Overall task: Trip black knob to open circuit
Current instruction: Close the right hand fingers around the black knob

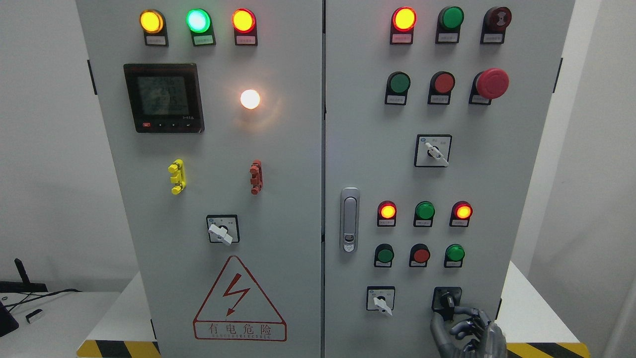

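The black knob [446, 300] sits on a black square plate at the lower right of the grey cabinet's right door [497, 174]. My right hand [464, 325] comes up from the bottom edge right of the middle, just below the knob. Its fingers are curled, with the upper fingertips [459, 311] touching the knob's lower right edge; they do not close around it. The thumb [437, 330] stands below the knob. My left arm does not show.
A white rotary switch [381, 301] sits left of the black knob. Red and green buttons [421, 255] and lit lamps [388, 211] are above it. A door handle [349, 219] is at the door's left edge. A red emergency stop [492, 83] is higher up.
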`<state>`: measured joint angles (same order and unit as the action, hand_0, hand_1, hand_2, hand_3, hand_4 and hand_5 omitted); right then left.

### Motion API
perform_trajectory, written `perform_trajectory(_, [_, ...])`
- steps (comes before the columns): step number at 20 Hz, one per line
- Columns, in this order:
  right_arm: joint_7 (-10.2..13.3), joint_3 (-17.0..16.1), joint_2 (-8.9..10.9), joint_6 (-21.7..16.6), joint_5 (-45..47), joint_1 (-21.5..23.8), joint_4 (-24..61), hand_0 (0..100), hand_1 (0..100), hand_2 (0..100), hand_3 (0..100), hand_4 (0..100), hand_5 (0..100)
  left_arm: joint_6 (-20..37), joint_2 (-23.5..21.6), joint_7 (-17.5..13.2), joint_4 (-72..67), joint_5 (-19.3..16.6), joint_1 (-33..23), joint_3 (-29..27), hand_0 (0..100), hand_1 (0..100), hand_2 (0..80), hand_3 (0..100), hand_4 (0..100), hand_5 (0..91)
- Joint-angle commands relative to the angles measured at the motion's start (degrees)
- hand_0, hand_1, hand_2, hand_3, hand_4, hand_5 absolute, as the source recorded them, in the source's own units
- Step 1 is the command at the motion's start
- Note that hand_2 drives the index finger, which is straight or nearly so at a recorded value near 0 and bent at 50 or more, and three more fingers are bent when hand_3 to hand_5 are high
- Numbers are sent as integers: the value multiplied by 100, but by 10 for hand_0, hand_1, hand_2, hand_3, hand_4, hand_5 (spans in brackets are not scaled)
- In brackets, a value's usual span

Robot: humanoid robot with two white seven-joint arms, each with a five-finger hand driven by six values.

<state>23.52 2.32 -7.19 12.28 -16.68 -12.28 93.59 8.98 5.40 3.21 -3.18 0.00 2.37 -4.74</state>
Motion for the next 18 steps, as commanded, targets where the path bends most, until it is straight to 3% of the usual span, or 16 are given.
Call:
perform_trajectory(1, [3,23,-11,-6,-11,6,-7,296,770,509,818,816,915,-2,-4,-5,2,-176,0,0,120,389,0,0,0,0])
perform_trajectory(18, [4,41,-11,-6,-46,-3,-95,315,765,517,828,823,916,-2,-4,-5,2,-176,0,0,120,389,0,0,0,0])
